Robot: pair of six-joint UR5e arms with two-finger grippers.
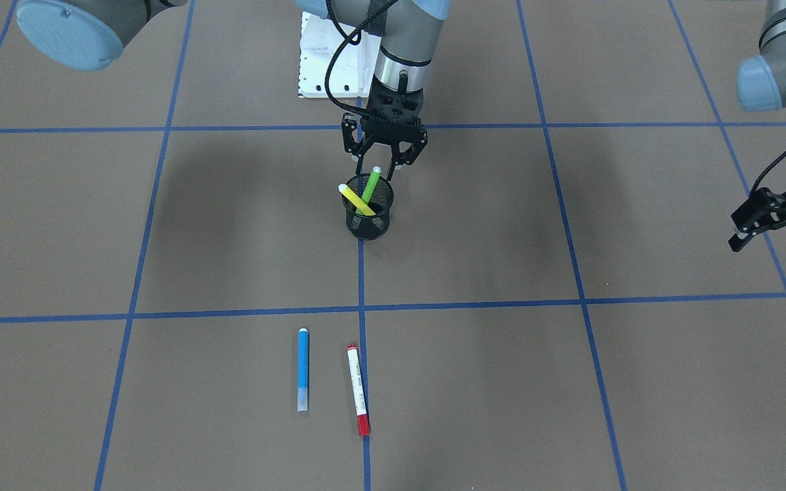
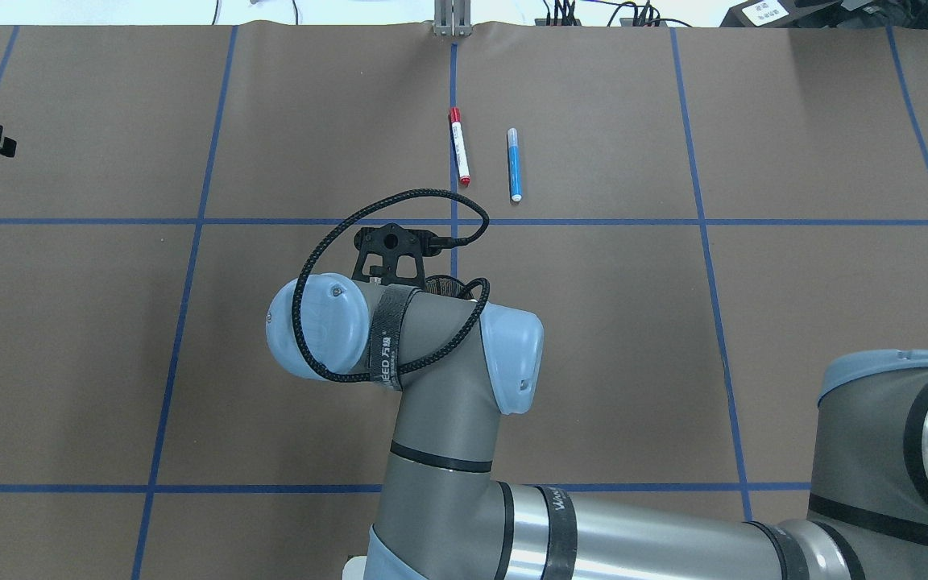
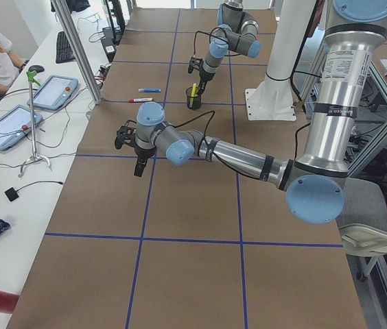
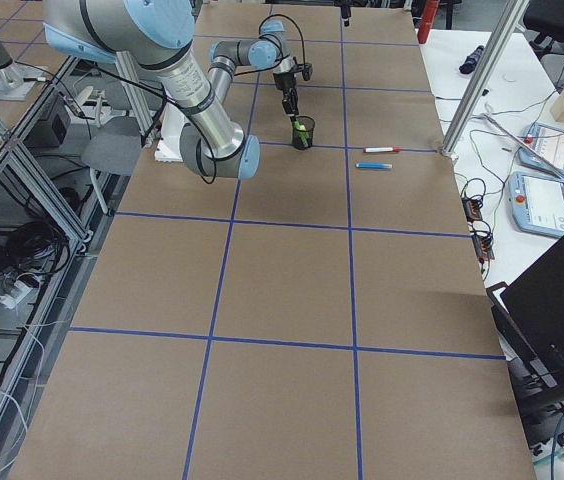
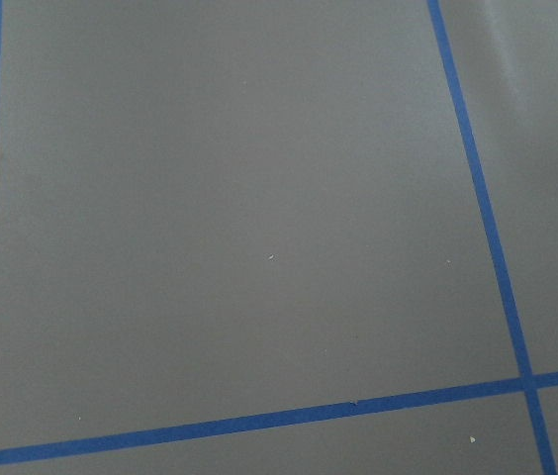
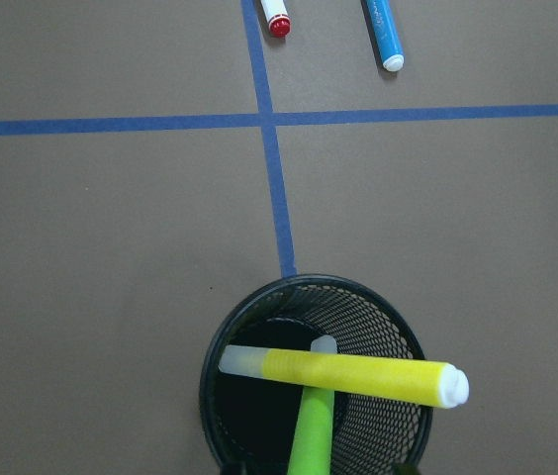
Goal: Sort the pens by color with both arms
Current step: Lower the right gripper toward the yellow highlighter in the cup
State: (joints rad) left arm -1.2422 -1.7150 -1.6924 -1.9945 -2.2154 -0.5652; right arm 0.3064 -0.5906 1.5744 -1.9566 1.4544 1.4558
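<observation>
A black mesh cup (image 1: 368, 221) stands at the table's centre with the yellow pen (image 1: 356, 199) and the light green pen (image 1: 370, 189) leaning in it. My right gripper (image 1: 379, 164) hangs just above the cup, open, its fingers either side of the green pen's top. The right wrist view looks down on the cup's rim (image 6: 230, 327), the yellow pen (image 6: 348, 371) lying across the green one (image 6: 311, 435). The blue pen (image 1: 303, 368) and the white, red-ended pen (image 1: 358, 390) lie side by side on the table beyond the cup. My left gripper (image 1: 772, 232) is open and empty, far off to my left.
The white pedestal base (image 1: 325, 61) stands behind the cup. Blue tape lines (image 1: 361, 273) divide the brown table into squares. In the overhead view my right arm (image 2: 440, 379) hides the cup. The left wrist view shows only bare table (image 5: 259, 228).
</observation>
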